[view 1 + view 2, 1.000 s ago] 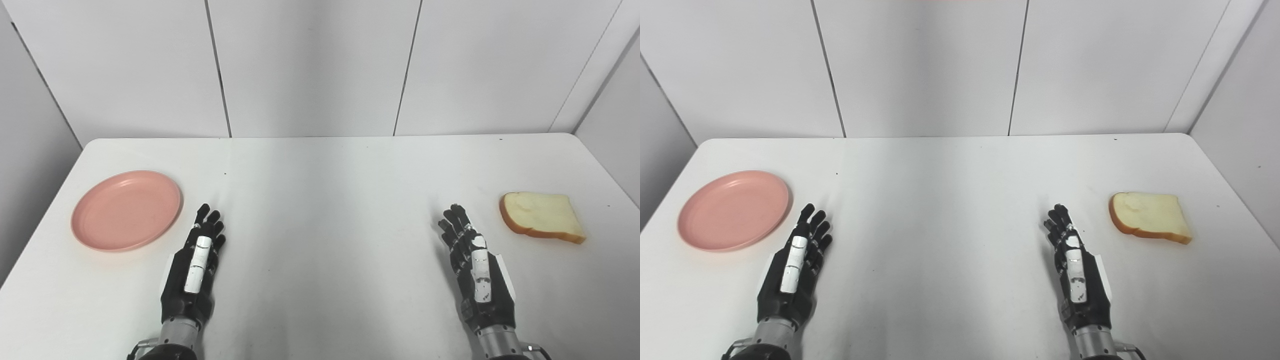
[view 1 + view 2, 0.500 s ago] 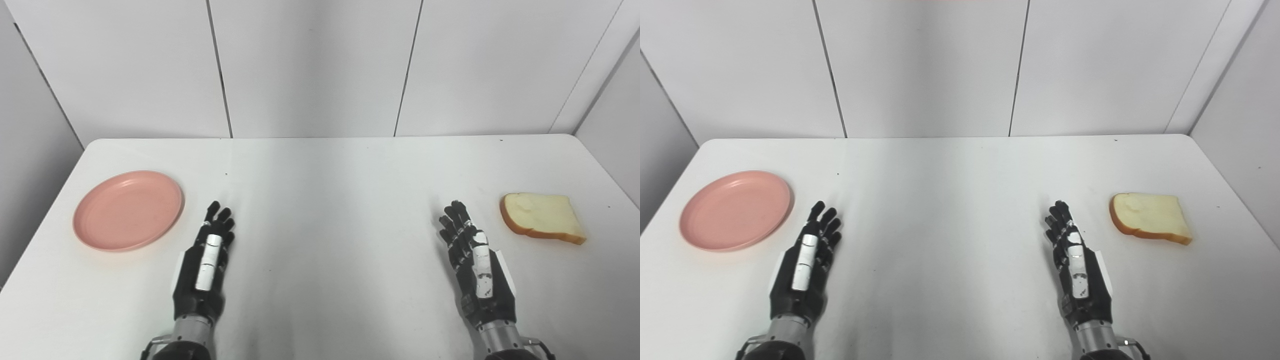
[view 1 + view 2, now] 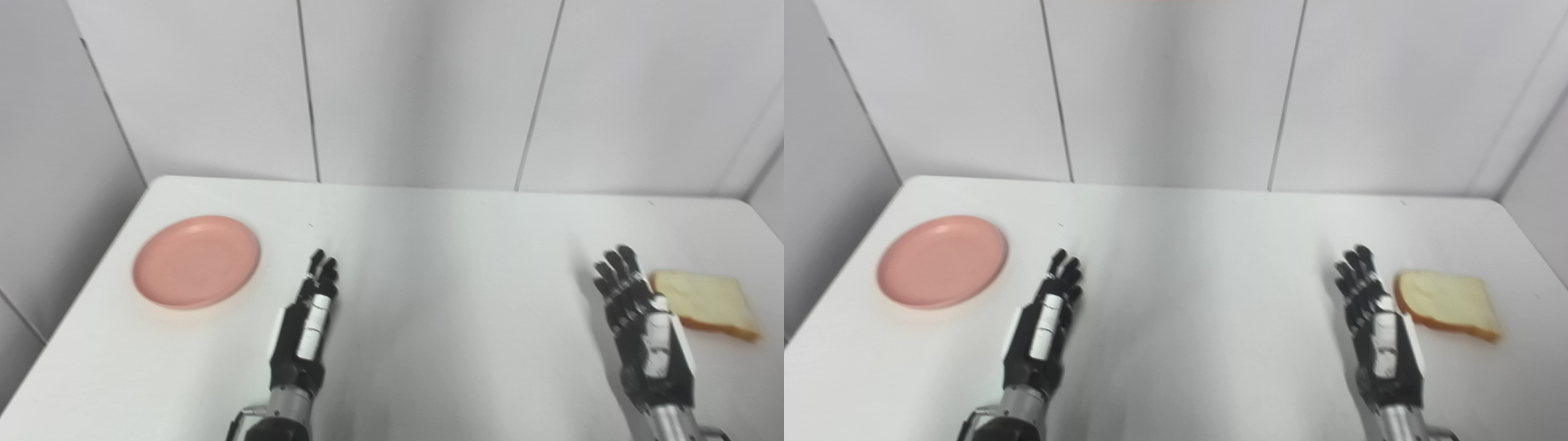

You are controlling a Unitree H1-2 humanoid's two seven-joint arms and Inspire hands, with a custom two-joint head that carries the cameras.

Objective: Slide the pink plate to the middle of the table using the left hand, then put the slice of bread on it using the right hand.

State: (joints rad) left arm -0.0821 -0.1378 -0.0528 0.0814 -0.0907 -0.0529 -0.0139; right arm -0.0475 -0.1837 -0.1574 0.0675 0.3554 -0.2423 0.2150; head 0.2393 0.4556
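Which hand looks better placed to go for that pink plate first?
The left hand. It lies open on the plate's side of the table, with bare table between them. The right hand is far across, beside the bread slice. The pink plate is still untouched.

White table [image 3: 1188,257], rounded far corners, grey panelled wall [image 3: 1170,92] behind. Pink plate [image 3: 942,261] lies flat near the left edge, empty. Slice of bread [image 3: 1447,304] lies flat near the right edge, crust toward the near side. Left hand [image 3: 1044,327] over the near-left part, fingers extended and apart, holding nothing, clear of the plate. Right hand [image 3: 1375,331] just beside the bread, fingers spread, empty; contact cannot be told. Slight blur.
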